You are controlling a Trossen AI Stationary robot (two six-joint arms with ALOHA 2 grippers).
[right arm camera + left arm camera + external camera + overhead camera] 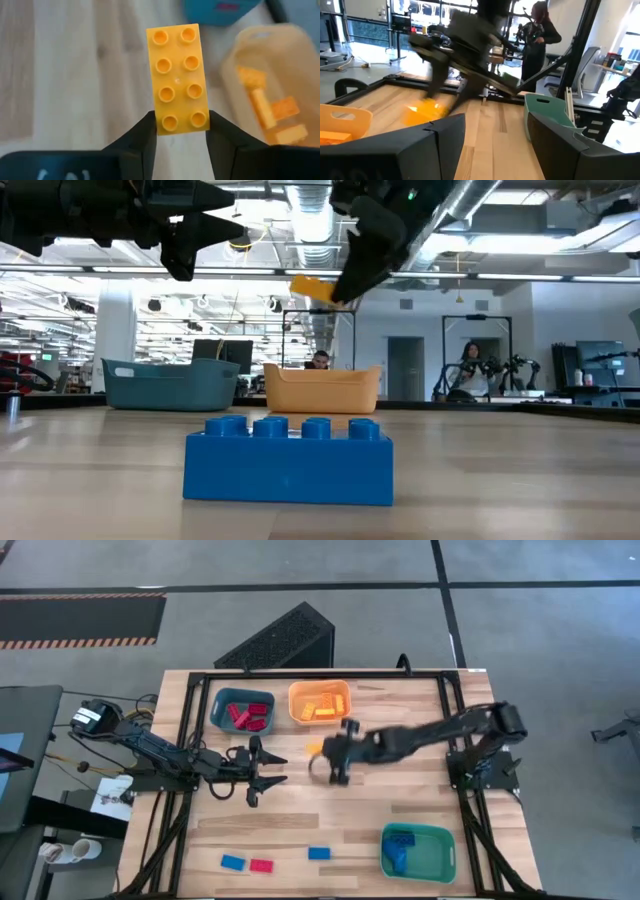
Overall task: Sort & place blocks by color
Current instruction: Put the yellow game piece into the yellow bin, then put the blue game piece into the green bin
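My right gripper (181, 131) is shut on a yellow two-by-four studded block (177, 75), above mid-table in front of the orange bin (320, 702); the block (314, 748) also shows in the low view (312, 288). My left gripper (268, 771) hovers open just to its left, holding nothing (495, 140). The teal bin (243, 710) holds red blocks, the orange bin yellow and orange ones, and the green bin (418, 850) blue ones. A blue block (232, 862), a red block (261, 865) and another blue block (319, 853) lie flat near the table's near edge. My right gripper pinches the yellow block between its two fingers at one short end (182, 120), one finger on each long side. The rest of the block juts out past the fingertips, studs facing the wrist camera. It is lifted clear of the table (312, 288).
The teal and orange bins stand side by side at the far edge, the green bin at the near right corner. A black frame (190, 740) runs along the table's sides. One blue block (288, 460) lies close to the low camera. People stand in the room beyond.
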